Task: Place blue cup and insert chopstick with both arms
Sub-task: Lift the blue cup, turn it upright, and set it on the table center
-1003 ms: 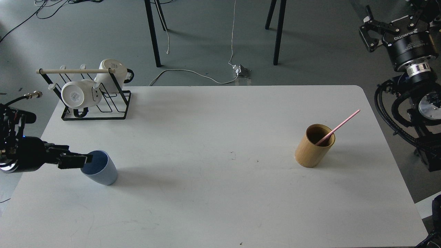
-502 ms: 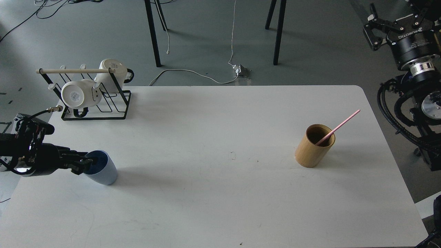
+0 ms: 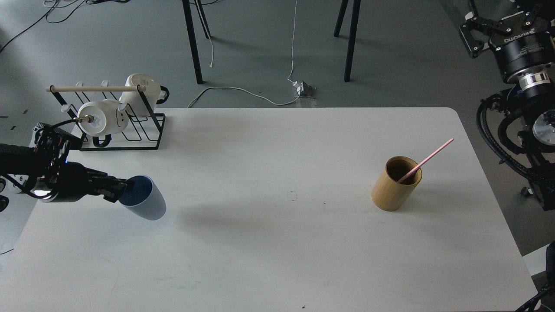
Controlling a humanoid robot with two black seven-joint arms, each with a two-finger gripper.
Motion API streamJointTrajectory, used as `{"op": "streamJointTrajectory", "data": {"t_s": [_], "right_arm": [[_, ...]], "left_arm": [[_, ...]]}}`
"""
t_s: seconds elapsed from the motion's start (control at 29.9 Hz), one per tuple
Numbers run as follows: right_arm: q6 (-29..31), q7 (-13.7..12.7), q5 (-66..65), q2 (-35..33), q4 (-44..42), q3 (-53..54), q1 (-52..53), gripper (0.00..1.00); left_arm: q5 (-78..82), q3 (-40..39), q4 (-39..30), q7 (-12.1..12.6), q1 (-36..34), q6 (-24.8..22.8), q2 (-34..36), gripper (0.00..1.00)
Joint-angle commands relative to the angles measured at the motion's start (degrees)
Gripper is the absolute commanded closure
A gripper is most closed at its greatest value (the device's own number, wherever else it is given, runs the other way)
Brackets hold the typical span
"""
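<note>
So far only the first step is underway: the left gripper (image 3: 116, 192) clamps the tilted blue cup (image 3: 145, 203) by its rim, over the table's (image 3: 277, 242) left side. The right gripper (image 3: 498, 26) hangs spread, empty; the chopstick (image 3: 427, 158) waits in the bamboo holder (image 3: 394, 184).

The wide white table (image 3: 277, 242) is bare across its middle and all along the near side, so a gripper could pass freely there. At the far left corner stands a black wire rack (image 3: 130, 134) with white mugs (image 3: 97, 121) and a pale wooden rod (image 3: 93, 89) on top; it blocks that corner. Near the right side stands a tan bamboo cylinder (image 3: 393, 187), and a thin pink stick (image 3: 431, 155) leans out of it toward the far right, reaching into the space above. The small light-blue cup (image 3: 145, 203) takes up a spot near the left edge.
</note>
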Motion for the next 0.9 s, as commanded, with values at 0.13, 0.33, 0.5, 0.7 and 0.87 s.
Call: {"op": "streamJointTrajectory", "data": {"t_s": [0.13, 0.33, 0.5, 0.7, 0.87], "right_arm": [[0.0, -0.2, -0.4, -2.6, 0.8, -0.6, 0.9, 0.01], [0.0, -0.4, -0.5, -7.9, 1.7, -1.5, 2.8, 0.01], [0.0, -0.3, -0.5, -9.7, 1.7, -2.0, 2.0, 0.01], [0.0, -0.2, -0.4, -11.2, 1.5, -1.2, -0.2, 0.01], [0.0, -0.1, -0.3, -11.7, 1.0, -1.2, -2.4, 0.01]], "left_arm": [[0.7, 0.5, -3.4, 5.7, -12.8, -2.4, -13.2, 0.99], [3.0, 0.6, -3.0, 8.7, -15.6, -2.4, -29.5, 0.96], [5.2, 1.9, -2.9, 13.2, -13.9, -2.4, -38.2, 0.94], [7.2, 6.0, -0.9, 13.4, -12.8, -2.4, -41.5, 0.94], [7.3, 6.7, 6.4, 12.8, -12.7, -2.4, -45.3, 0.94]]}}
